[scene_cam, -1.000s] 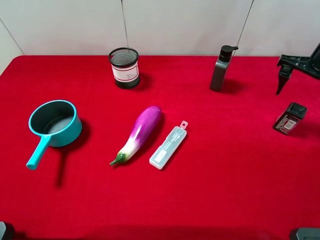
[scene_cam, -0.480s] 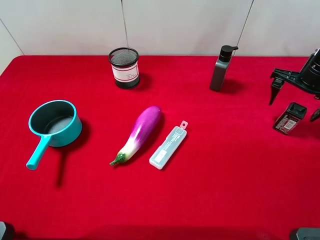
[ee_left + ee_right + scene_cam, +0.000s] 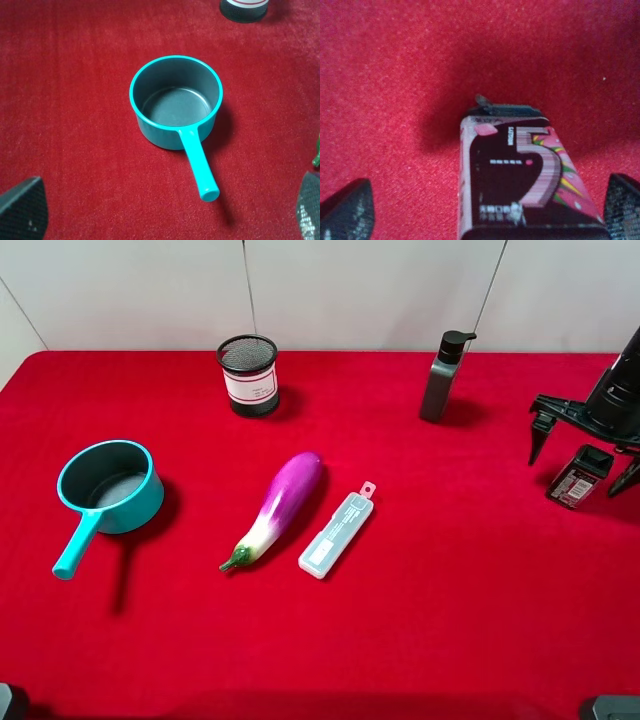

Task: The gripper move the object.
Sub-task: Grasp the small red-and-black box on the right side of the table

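Right claw [image 3: 577, 476] agape; astride object [image 3: 520, 185].

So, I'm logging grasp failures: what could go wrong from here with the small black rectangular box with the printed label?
The small black labelled box lies off-centre inside the open black right gripper, nearer one fingertip; that finger may touch first and shove or twist it.

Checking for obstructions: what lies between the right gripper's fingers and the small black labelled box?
Only bare red cloth flanks the box, per the right wrist view.
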Controlling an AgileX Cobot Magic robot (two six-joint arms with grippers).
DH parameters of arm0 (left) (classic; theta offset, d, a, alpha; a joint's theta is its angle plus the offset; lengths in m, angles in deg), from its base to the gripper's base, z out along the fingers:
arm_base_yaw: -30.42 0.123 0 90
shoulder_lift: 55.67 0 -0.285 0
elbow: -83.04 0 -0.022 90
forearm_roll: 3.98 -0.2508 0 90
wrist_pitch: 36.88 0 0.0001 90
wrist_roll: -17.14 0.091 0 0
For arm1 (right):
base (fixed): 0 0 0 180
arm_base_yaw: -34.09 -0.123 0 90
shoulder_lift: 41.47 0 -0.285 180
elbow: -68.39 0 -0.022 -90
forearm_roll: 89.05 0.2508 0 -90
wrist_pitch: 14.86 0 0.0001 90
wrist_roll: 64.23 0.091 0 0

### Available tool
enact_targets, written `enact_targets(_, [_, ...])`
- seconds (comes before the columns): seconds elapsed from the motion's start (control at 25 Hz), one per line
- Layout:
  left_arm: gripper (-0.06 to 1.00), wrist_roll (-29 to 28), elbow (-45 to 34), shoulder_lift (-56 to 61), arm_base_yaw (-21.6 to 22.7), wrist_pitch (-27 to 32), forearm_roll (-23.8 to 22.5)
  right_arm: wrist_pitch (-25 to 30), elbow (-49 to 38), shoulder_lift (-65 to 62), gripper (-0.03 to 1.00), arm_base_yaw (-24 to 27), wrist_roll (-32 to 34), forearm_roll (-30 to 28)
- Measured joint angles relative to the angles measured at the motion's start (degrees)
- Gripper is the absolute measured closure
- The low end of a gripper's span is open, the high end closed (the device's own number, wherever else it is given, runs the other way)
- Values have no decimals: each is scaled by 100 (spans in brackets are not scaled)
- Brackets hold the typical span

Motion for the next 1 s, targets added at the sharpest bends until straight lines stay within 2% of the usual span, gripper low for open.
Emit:
enact_targets(0.36, [-4, 0, 0, 0, 0, 0, 0, 55, 0, 46, 27, 0, -7, 0])
enact_targets(0.48, [-4, 0, 0, 0, 0, 0, 0, 92, 0, 46, 37, 0, -7, 0])
enact_targets(0.68, [-4, 0, 0, 0, 0, 0, 0, 144, 0, 46, 63, 5, -1, 0])
enact_targets(1.0, [-4, 0, 0, 0, 0, 0, 0, 148, 0, 46, 64, 11, 86, -11])
